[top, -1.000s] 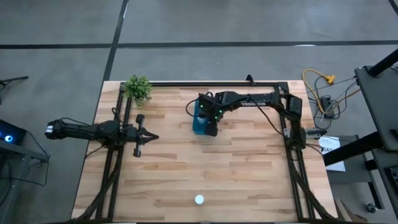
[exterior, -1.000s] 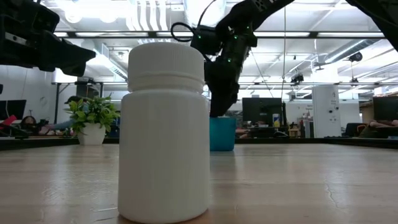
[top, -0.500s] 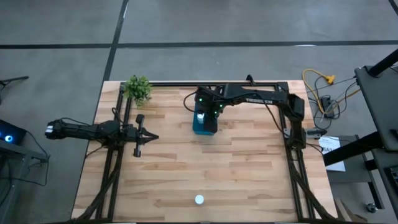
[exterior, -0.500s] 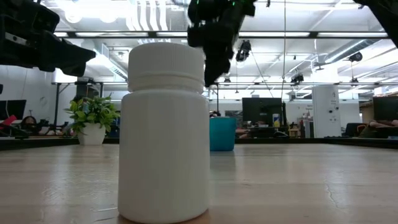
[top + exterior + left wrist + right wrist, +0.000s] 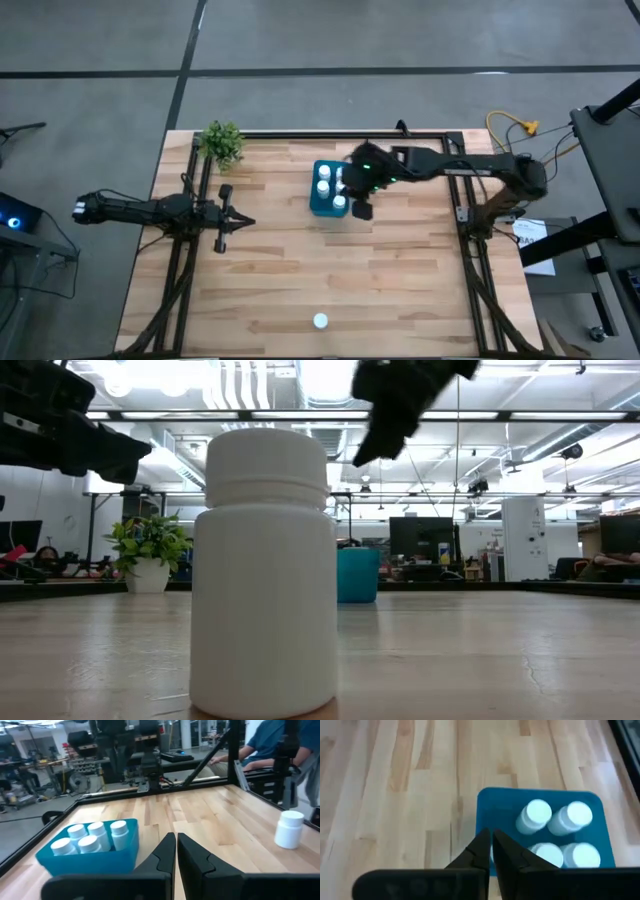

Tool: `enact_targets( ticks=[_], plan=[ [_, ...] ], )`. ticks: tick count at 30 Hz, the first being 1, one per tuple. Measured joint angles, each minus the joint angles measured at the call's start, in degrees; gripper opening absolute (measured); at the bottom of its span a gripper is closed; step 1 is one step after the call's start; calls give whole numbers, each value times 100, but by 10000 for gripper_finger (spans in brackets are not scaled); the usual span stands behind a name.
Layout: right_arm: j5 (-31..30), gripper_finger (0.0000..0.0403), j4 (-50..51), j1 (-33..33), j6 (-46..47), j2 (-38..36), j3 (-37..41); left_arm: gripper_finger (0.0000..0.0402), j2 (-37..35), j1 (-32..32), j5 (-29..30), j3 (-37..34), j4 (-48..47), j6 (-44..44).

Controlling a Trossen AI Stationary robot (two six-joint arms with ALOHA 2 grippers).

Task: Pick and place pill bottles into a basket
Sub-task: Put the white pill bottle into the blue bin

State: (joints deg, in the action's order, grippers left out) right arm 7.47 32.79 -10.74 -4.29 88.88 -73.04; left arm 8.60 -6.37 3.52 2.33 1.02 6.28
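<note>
The teal basket (image 5: 328,189) stands on the table's far middle with several white pill bottles (image 5: 538,814) upright inside it. One more pill bottle (image 5: 319,321) stands alone near the table's near edge, and fills the low view (image 5: 265,570). My right gripper (image 5: 362,208) hangs shut and holding nothing, above the table just right of the basket, tipped down toward it (image 5: 491,836). My left gripper (image 5: 176,840) rests shut and level at the table's left (image 5: 245,221), pointing toward the basket (image 5: 90,850).
A small potted plant (image 5: 222,142) stands at the far left corner. Black frame rails (image 5: 180,270) run along the table's left and right sides. Cables and a stand (image 5: 520,150) lie beyond the right edge. A seated person (image 5: 265,745) shows past the table.
My right gripper has risen out of the basket and drawn back toward the table's right edge, tipping less steeply down. The bottles in the basket, covered by it before, now show from above. The lone bottle has not moved.
</note>
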Motion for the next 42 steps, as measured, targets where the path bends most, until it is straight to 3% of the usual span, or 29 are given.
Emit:
enact_targets(
  ticks=[10, 16, 19, 24, 31, 42],
  plan=[
    [71, 8, -3163, -27, 414, -1920, 2974, 1, 111, -4, -24, 112, 195, 9],
    [1057, 9, -4445, -25, 460, -2623, 4153, 1, 167, 0, -220, 160, 197, 6],
    [1127, 9, -4832, -29, 653, -3015, 4639, 1, 275, -1, -450, 160, 218, 0],
    [1123, 9, -5200, -27, 801, -3866, 5228, 1, 443, 0, -451, 160, 515, 4],
    [1105, 8, -4960, -27, 990, -5210, 5541, 1, 615, 0, -449, 164, 511, 0],
    [1097, 8, -4652, -27, 968, -6482, 6084, 1, 892, 0, -510, 339, 610, -9]
  ],
)
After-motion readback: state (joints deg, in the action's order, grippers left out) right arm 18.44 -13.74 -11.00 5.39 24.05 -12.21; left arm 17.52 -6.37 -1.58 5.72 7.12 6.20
